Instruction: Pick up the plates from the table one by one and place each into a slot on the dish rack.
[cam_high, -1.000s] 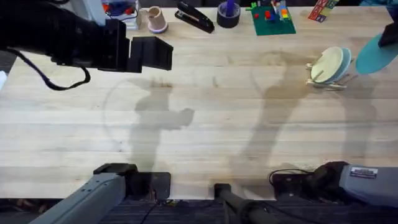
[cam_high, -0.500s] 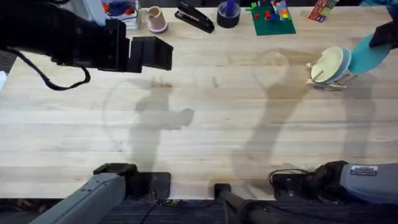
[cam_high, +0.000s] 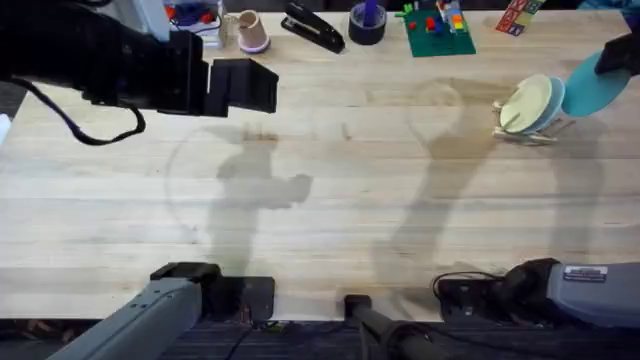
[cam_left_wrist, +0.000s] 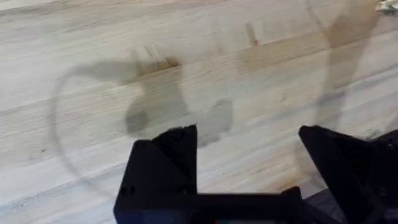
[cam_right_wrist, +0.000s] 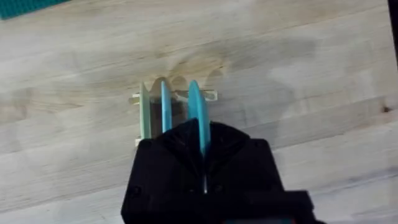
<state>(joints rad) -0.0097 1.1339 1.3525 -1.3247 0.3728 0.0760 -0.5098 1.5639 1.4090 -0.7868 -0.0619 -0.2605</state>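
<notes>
Now the right gripper (cam_right_wrist: 202, 163), clamped on the turquoise plate (cam_high: 590, 88), has brought it closer over the dish rack (cam_high: 528, 130), so slotting seems next, while the left gripper (cam_left_wrist: 249, 168) hangs wide and empty.

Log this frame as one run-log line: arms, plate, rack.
right gripper: shut on turquoise plate, edge-on above dish rack | rack: pale yellow plate and light blue plate slotted | left gripper: open, idle above table

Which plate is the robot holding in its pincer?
The turquoise plate, pinched on edge in the right pincer over the dish rack. The pale yellow plate and light blue plate already stand in slots.
</notes>
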